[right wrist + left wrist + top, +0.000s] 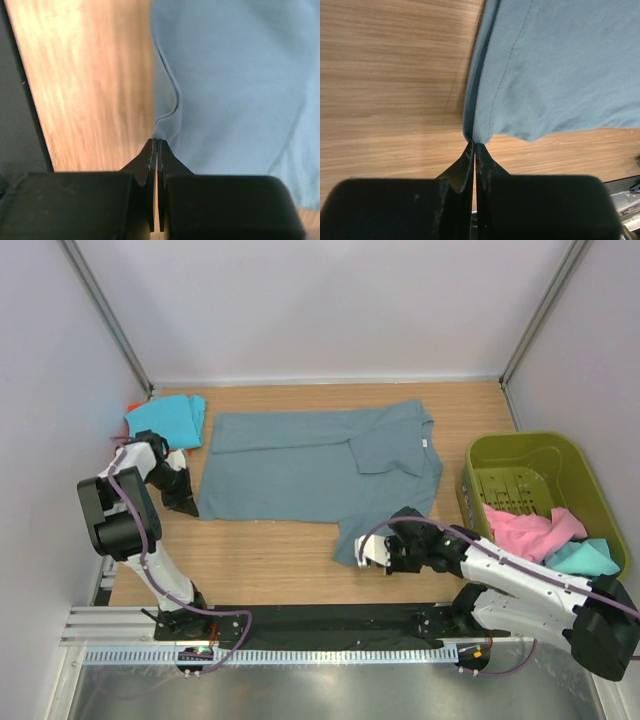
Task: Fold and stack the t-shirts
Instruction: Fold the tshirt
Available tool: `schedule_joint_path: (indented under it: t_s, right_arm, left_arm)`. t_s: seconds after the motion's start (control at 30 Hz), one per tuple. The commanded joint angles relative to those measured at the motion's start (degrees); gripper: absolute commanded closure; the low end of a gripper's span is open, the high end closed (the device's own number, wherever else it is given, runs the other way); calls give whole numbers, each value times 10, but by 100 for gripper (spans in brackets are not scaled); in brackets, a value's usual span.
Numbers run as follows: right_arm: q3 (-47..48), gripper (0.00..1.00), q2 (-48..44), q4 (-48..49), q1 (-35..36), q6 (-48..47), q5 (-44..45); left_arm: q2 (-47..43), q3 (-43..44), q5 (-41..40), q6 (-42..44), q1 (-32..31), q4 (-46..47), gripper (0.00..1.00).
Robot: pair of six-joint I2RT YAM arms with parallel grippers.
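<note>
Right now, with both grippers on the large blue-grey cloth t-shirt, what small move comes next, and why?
Probably open the left gripper and carry the right pinched edge alone, just off the wooden table. The left gripper is shut on the large blue-grey cloth t-shirt's near left corner, the right gripper on its near right edge, and the shirt lies mostly flat, so raising that edge starts a fold.

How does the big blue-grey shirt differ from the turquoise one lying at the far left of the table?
The blue-grey shirt lies spread wide; the turquoise shirt is a small compact bundle. The left pincer and right pincer each pinch a corner of the blue-grey shirt; nothing holds the turquoise shirt. Both are plain single-colour cloth.
</note>
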Motion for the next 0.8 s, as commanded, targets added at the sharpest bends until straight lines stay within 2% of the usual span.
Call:
schedule_joint_path:
  t_s: [0.0,0.2,0.37,0.77]
  right_arm:
    - [82,99,-11,9,-44,38,12]
    - [196,99,-7,-19,-107,80,14]
    - [250,98,5,-19,-148,99,25]
    - [338,98,82,56,-236,94,58]
  left_arm:
    - [-61,29,15,19,3,-23,100]
    - [-97,94,22,37,3,-71,100]
    - [-91,138,17,49,-10,-97,100]
    - [50,290,16,59,-19,-136,100]
